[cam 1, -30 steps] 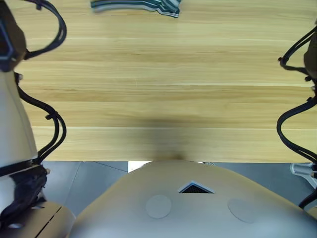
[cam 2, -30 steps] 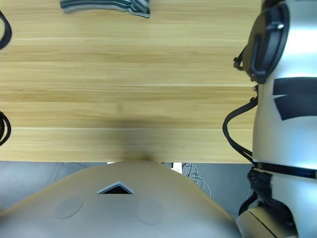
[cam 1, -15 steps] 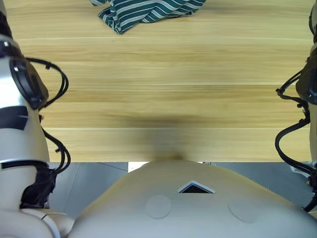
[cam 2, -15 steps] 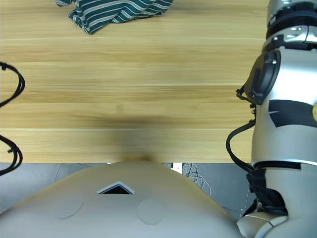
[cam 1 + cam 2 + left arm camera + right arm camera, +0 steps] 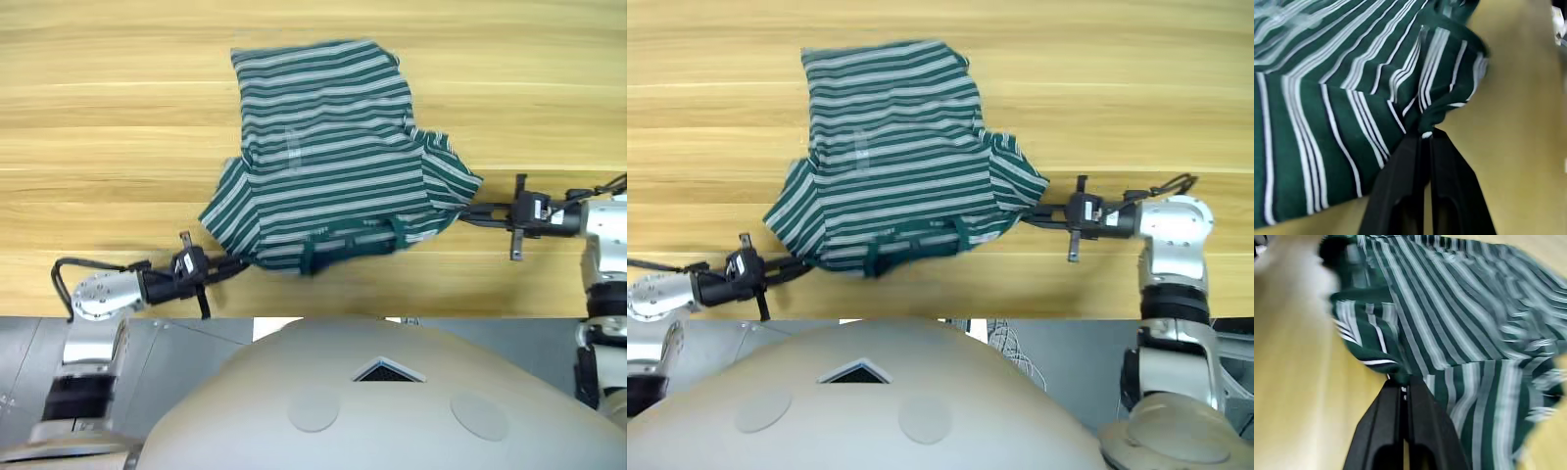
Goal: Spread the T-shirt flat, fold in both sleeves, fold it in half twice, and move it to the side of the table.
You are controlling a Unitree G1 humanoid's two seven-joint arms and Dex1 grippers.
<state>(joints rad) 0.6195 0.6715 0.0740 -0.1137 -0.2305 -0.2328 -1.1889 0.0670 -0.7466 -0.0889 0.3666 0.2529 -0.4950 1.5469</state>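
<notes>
The T-shirt point(image 5: 333, 157) lies half spread in the middle of the counter point(image 5: 98, 127), its near edge bunched. The left claw point(image 5: 227, 262) and the right claw point(image 5: 468, 210) are each clenched on 1 thin fold at its sides. An uneven pull could make the cloth slip out, or twist the shirt.

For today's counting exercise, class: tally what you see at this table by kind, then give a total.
T-shirt: 1
Grippers: 2 (left gripper, right gripper, both shut on the T-shirt)
Table: 1
Total: 4
</notes>
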